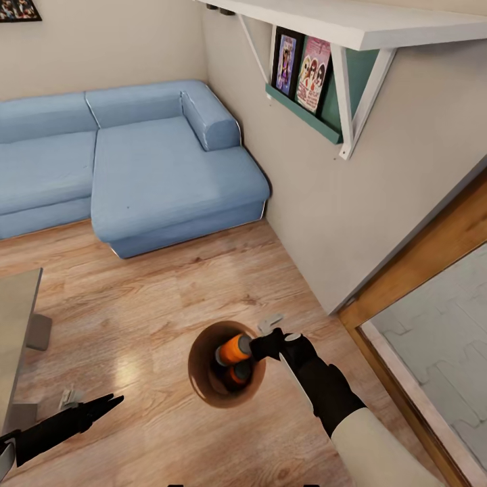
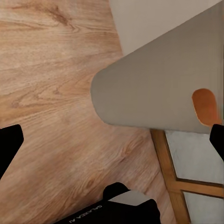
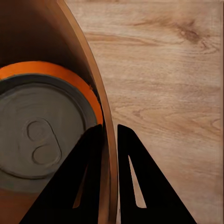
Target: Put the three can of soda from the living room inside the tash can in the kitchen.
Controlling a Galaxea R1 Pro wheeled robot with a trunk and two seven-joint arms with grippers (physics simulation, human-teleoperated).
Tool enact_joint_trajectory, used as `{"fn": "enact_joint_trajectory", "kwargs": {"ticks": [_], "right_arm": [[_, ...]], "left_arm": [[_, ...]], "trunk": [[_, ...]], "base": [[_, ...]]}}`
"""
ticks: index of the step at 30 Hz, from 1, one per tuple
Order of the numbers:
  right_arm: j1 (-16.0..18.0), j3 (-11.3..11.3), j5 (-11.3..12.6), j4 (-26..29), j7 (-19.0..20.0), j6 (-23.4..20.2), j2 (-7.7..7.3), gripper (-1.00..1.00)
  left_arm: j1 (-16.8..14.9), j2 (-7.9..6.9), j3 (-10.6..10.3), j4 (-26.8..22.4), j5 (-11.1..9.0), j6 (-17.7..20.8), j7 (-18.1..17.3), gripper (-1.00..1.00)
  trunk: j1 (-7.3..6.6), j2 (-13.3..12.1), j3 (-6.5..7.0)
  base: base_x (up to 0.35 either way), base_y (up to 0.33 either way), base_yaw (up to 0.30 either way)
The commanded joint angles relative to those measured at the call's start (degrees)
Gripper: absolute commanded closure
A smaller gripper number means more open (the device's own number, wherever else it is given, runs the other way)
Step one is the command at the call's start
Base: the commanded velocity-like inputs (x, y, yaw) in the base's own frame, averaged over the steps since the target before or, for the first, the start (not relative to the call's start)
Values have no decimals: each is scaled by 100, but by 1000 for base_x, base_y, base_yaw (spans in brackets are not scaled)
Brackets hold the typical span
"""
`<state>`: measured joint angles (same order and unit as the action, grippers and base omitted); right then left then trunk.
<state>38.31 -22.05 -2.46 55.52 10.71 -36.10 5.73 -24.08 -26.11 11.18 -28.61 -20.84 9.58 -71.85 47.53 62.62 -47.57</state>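
The tash can (image 1: 203, 385), pale grey outside and brown inside, is over the wood floor of the living room. My right gripper (image 1: 262, 348) is shut on its rim (image 3: 108, 154), one finger inside and one outside. One orange can of soda (image 1: 235, 350) lies on its side near the bin's mouth, its grey top (image 3: 39, 135) facing the right wrist camera. A second orange can (image 1: 238, 374) sits deeper in the bin. The blue can is hidden. My left gripper (image 1: 103, 404) hangs open left of the bin, whose grey wall (image 2: 154, 88) lies ahead of its spread fingers.
A blue corner sofa (image 1: 155, 162) fills the back left. A white wall shelf with pictures (image 1: 304, 67) juts from the right wall. A wooden door frame with a pale panel (image 1: 433, 325) stands close on the right. A grey table edge (image 1: 17, 325) is at the left.
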Motion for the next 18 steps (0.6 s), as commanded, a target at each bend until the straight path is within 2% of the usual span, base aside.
{"fn": "enact_joint_trajectory", "kwargs": {"ticks": [1, 4, 18], "right_arm": [[1, -1, 114, 3, 45, -4, 1, 100], [1, -1, 114, 3, 45, 15, 5, 100], [1, -1, 114, 3, 46, 24, 7, 100]], "left_arm": [[0, 0, 0, 1, -1, 0, -1, -100], [0, 0, -1, -1, -4, 0, -3, -100], [0, 8, -11, 1, -7, 0, -4, -100]], "trunk": [[0, 0, 0], [0, 0, 0], [307, 562, -251]], "base": [[0, 0, 0], [0, 0, 0], [0, 0, 0]]}}
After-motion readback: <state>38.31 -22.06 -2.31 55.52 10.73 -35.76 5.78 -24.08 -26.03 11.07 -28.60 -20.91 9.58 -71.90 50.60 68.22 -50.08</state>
